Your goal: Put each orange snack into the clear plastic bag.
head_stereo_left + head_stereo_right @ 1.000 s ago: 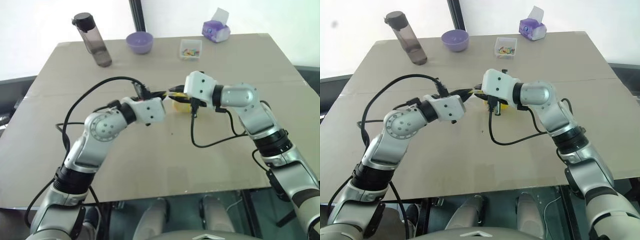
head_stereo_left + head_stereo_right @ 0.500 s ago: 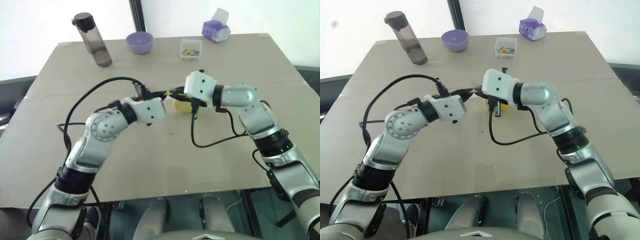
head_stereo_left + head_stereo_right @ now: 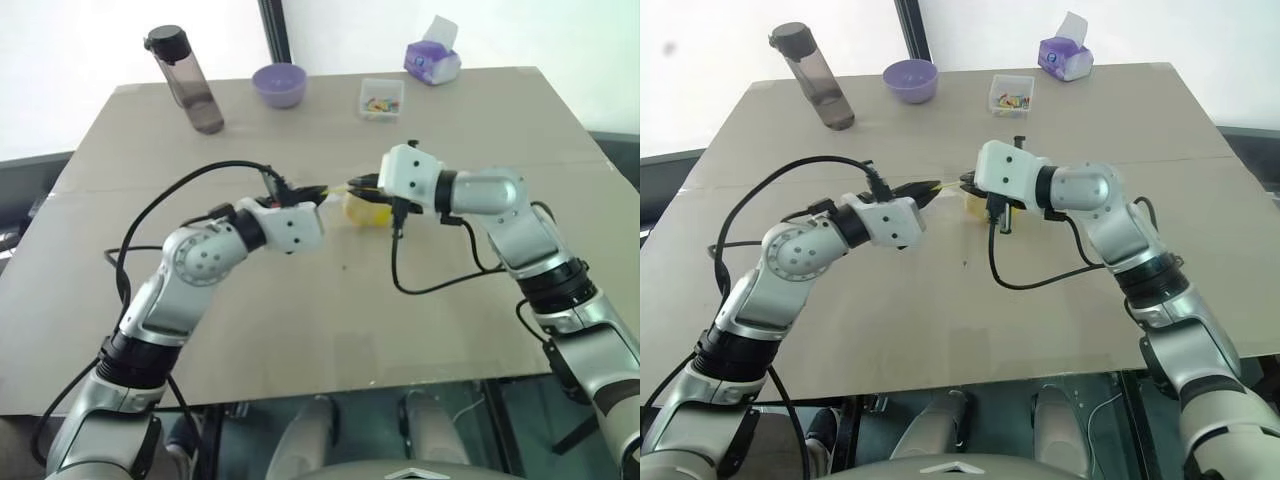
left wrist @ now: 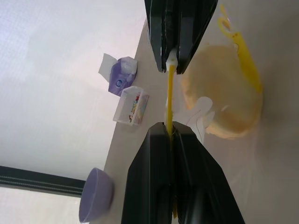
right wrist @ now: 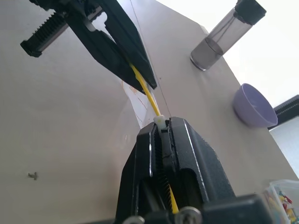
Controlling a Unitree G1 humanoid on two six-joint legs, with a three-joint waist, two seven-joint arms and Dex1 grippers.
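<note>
The clear plastic bag point(image 4: 202, 108) hangs over the middle of the table by its yellow strip point(image 4: 169, 93). My left gripper point(image 4: 169, 127) is shut on one part of the strip. My right gripper point(image 5: 161, 125) is shut on the strip a short way along, at its white slider, facing the left one. An orange snack point(image 4: 224, 93), round and orange-yellow, shows through the bag's film just below and beyond the strip. From the head views the two grippers point(image 3: 320, 190) point(image 3: 362, 183) face each other across a short gap above the snack point(image 3: 362, 210).
Along the table's far edge stand a dark bottle point(image 3: 185, 80), a purple bowl point(image 3: 278, 84), a small clear box of coloured bits point(image 3: 381, 98) and a purple tissue pack point(image 3: 432, 60). Black cables loop from both wrists over the brown tabletop point(image 3: 300, 310).
The two grippers stand a little farther apart, with a short stretch of yellow strip now showing between them. The snack and bag stay where they were.
</note>
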